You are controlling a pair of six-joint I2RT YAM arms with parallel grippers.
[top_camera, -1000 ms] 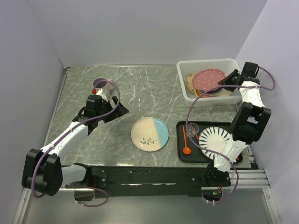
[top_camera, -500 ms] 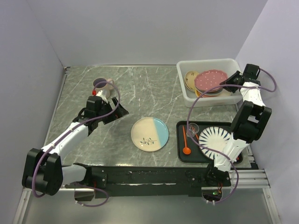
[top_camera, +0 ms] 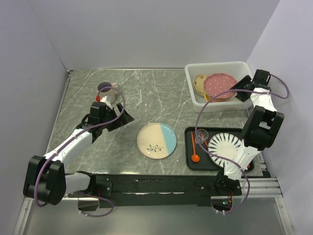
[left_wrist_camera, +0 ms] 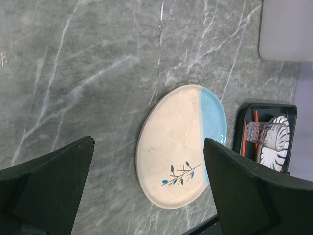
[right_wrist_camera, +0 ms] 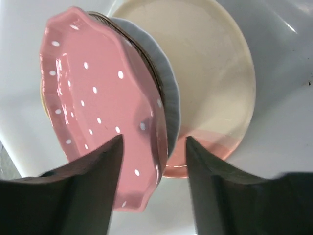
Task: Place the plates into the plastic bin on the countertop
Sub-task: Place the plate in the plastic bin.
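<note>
The pink dotted plate (top_camera: 219, 85) lies on top of a stack of plates inside the plastic bin (top_camera: 215, 66) at the back right of the countertop (top_camera: 146, 93). My right gripper (top_camera: 237, 88) is open at the plate's right edge. In the right wrist view its fingers straddle the rim of the pink plate (right_wrist_camera: 98, 107) with gaps on both sides. A cream plate with a pink band (right_wrist_camera: 215, 88) lies beneath. A cream-and-blue plate with a twig motif (top_camera: 156, 140) rests mid-counter. My left gripper (top_camera: 124, 117) hangs open to its left, and the plate (left_wrist_camera: 181, 152) shows between its fingers.
A black tray (top_camera: 191, 166) at the front right holds a striped plate (top_camera: 224, 145), a clear glass (top_camera: 201, 134) and an orange spoon (top_camera: 195, 155). A mug (top_camera: 105, 90) stands at the back left behind the left arm. Walls close in on both sides.
My right gripper's jaws have opened off the pink dotted plate, which has settled onto the stack in the bin. The left arm has not moved.
</note>
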